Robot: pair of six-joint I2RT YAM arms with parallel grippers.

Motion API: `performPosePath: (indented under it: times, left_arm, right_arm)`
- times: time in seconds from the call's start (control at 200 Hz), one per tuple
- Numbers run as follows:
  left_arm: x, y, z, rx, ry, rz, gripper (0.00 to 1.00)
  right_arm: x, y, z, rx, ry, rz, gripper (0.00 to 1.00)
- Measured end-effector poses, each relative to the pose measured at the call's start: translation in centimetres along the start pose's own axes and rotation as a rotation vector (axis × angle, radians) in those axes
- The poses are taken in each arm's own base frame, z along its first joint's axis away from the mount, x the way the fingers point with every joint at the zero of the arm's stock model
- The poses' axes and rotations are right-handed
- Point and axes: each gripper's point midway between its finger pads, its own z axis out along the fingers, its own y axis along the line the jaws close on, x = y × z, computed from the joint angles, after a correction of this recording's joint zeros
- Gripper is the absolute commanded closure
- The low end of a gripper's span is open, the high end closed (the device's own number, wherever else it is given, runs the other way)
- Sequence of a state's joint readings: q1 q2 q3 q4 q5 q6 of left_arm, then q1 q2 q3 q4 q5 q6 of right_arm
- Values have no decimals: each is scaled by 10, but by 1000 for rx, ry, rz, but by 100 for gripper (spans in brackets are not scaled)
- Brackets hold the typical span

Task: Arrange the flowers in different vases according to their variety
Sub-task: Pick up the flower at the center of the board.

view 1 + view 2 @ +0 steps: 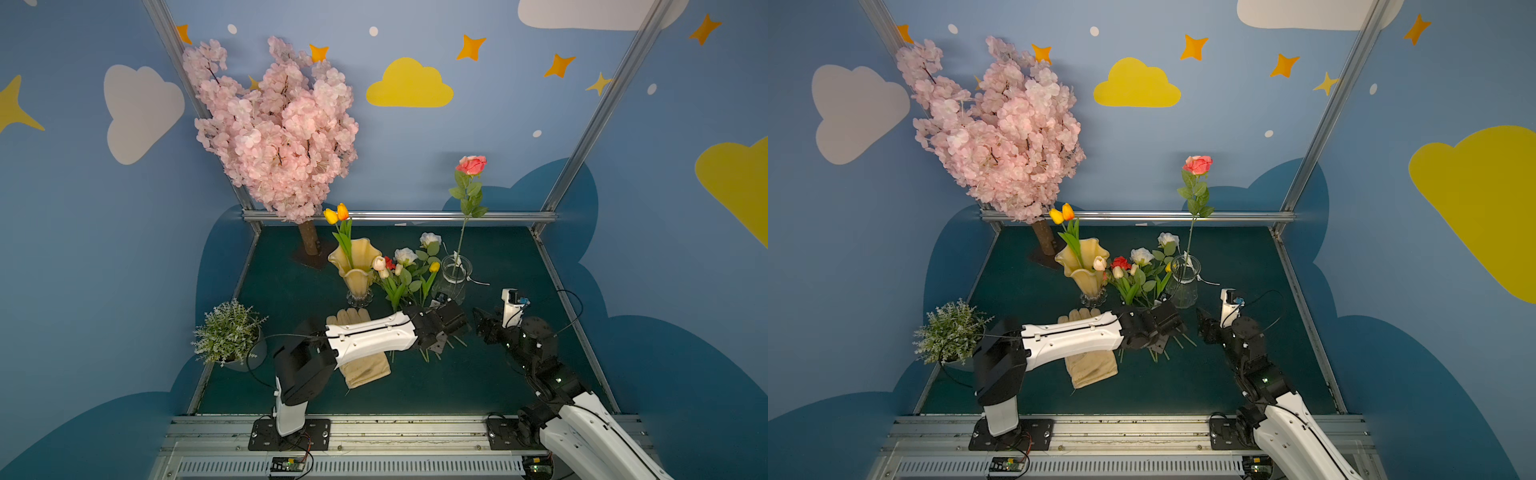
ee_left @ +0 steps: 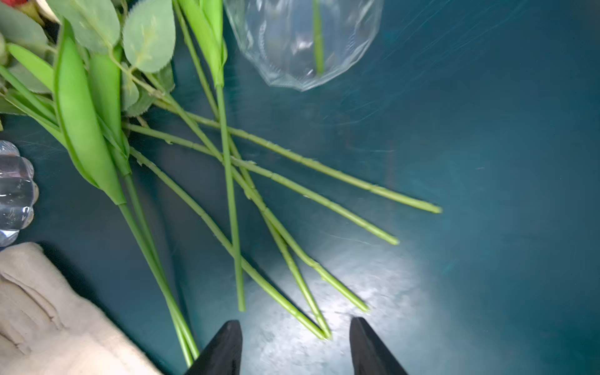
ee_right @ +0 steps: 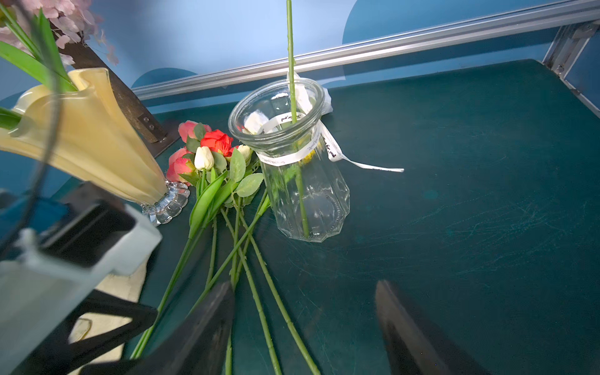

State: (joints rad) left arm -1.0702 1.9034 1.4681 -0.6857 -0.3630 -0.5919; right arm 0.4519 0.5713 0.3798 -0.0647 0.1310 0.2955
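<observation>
Nearest us is the metal rail along the front edge, with both arms bolted to it. Starting at the left, a small potted plant sits at the edge of the table. Behind it, the pink blossom tree fills the far corner.

Moving in, a beige glove lies flat, and the left arm reaches right across it. Behind the glove stands the amber vase, upright, with the yellow and orange tulips in it.

Just right of that vase, the loose flowers lie in a heap on the table: white roses, a red one, cream tulips and a yellow tulip. Their stems are crossed and fan toward the front. And there's the left gripper over those stem ends, jaws apart with nothing between them. In the wrist view, two stem tips lie just short of the gap.

Next along is the clear vase, upright, with a white ribbon at its neck and one pink rose standing tall in it. Far right, the right gripper sits beside the stem ends, pointed toward the clear vase, jaws wide apart and empty.
</observation>
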Motion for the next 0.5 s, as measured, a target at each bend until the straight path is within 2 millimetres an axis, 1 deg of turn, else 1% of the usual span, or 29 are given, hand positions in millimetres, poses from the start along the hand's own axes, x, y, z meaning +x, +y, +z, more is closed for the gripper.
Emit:
performPosePath:
  times: [0.07,0.18,0.27,0.34,0.416,0.496]
  left_arm:
    - [-5,10,10,-18,38,2,57]
    - [-16,26,23,-34,78,1,59]
    - [-23,33,33,-27,109,-5,58]
    - [-23,36,41,-17,139,-3,57]
    - [-18,36,50,1,177,4,57]
    - [-12,36,55,14,211,13,60]
  right_arm:
    - [1,-1,0,3,2,5,29]
    - [4,-3,1,6,8,13,31]
    - [4,-3,1,7,7,19,31]
    - [4,-3,1,7,8,23,32]
    - [4,-3,1,6,8,25,32]
    - [4,-3,1,3,9,27,32]
